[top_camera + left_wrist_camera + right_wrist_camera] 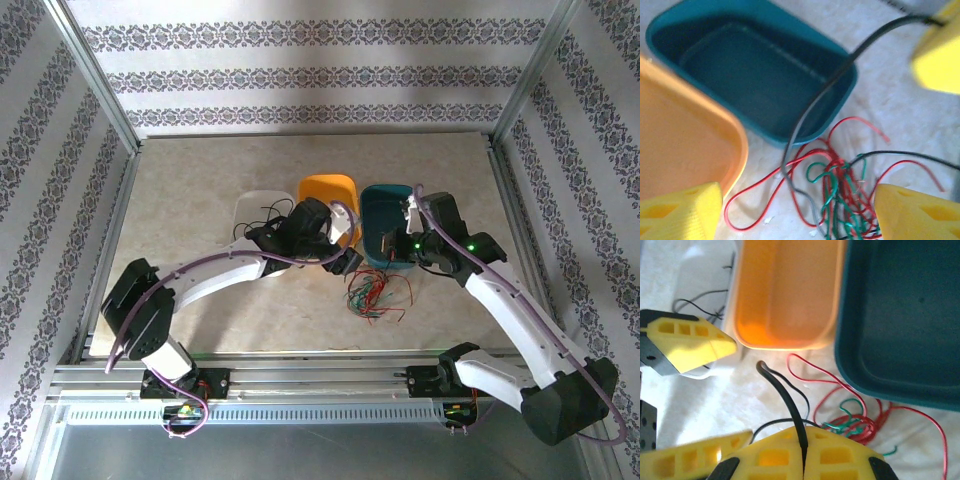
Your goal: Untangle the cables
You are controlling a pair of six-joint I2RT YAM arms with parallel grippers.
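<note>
Black cable (pixel 785 395) sits pinched in my closed right end effector (pixel 803 440). My left end effector (pixel 800 210) hangs open and empty above the red-green tangle (pixel 840 190).

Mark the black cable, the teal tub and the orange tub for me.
black cable (pixel 782 391): right wrist view, middle of the thick strand.
teal tub (pixel 900 315): right wrist view, bare inner floor.
orange tub (pixel 785 290): right wrist view, bare inner floor.
</note>
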